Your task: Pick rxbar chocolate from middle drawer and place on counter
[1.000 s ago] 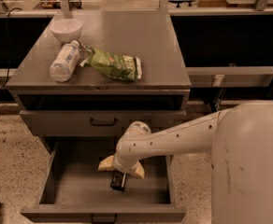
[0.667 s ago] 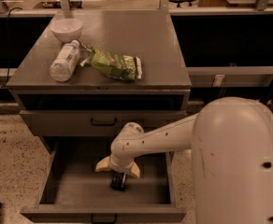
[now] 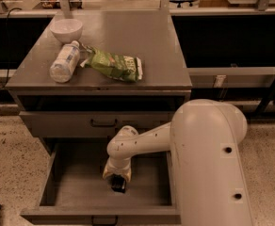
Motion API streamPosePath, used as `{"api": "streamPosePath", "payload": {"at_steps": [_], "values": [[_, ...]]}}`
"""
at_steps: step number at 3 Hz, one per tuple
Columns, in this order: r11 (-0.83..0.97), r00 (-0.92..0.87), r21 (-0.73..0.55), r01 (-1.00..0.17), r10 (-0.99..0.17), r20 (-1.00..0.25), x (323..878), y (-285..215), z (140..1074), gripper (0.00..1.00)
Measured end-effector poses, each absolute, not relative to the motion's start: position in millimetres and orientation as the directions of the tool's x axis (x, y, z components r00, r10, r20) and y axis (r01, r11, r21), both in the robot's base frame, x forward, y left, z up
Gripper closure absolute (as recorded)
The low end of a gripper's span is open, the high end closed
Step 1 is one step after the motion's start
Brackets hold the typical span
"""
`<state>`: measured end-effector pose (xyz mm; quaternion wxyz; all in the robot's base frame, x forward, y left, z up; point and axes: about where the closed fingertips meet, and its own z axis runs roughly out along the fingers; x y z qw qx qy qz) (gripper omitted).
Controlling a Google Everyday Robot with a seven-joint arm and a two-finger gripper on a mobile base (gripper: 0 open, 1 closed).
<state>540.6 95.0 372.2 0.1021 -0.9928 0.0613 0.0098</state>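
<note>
End effector: the end effector (image 3: 117, 179) hangs low inside the open middle drawer (image 3: 71, 185), pointing down near its centre; whether it is open or clamped cannot be told.
Around: on the bench (image 3: 142, 36), a white bowl (image 3: 66, 29) sits at the back left. A clear bottle (image 3: 65, 61) lies on its side in front of the bowl, with a crinkled green bag (image 3: 115, 65) just to the right of the bottle.
In the way: the pale arm (image 3: 147, 138) reaches in from the right above the drawer floor, and the bulky robot body (image 3: 213, 164) covers the drawer's right front corner. The shallower upper drawer (image 3: 62, 124) is pushed in.
Bar position: the rxbar chocolate (image 3: 117, 187) sits right at the end effector's tip, touching it. It rests on the drawer floor.
Bar look: small and dark, partly hidden from above.
</note>
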Motion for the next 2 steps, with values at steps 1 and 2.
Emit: {"api": "streamPosePath", "payload": {"at_steps": [1,2], "values": [[-0.976,0.992,-0.178,-0.124,-0.115,-0.059,538.2,98.4,353.0,0.36],[-0.977,0.992,-0.175,-0.122,-0.113,-0.063,537.8,99.0,353.6,0.42]]}}
